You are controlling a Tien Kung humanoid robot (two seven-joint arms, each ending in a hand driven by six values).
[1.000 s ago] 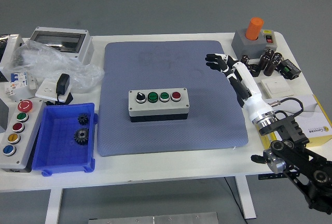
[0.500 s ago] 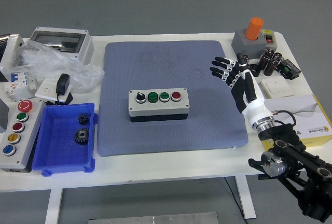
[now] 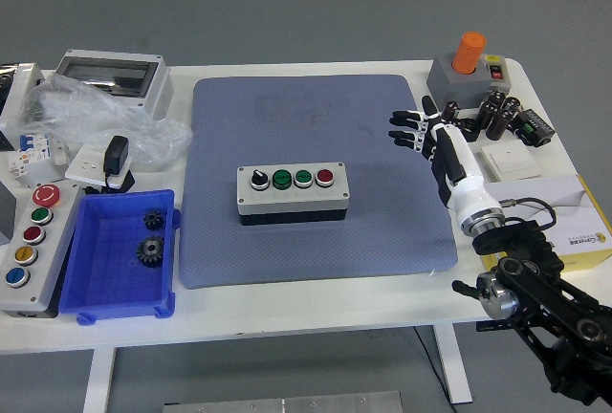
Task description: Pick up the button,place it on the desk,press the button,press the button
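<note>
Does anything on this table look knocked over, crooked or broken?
Nothing stands out. The grey four-button control box sits upright and square on the blue-grey mat, two black gears lie inside the blue plastic bin, and the robot's right hand hovers open, holding nothing.

One view is given, taken from high on the robot's side and aimed forward and down. Most of the table [image 3: 316, 313] is seen from a middling distance, its near edge low in the frame, with grey floor shown beyond the far edge. The right arm [image 3: 535, 289] is seen entering from the lower right corner. No second view is supplied for overlap.
</note>
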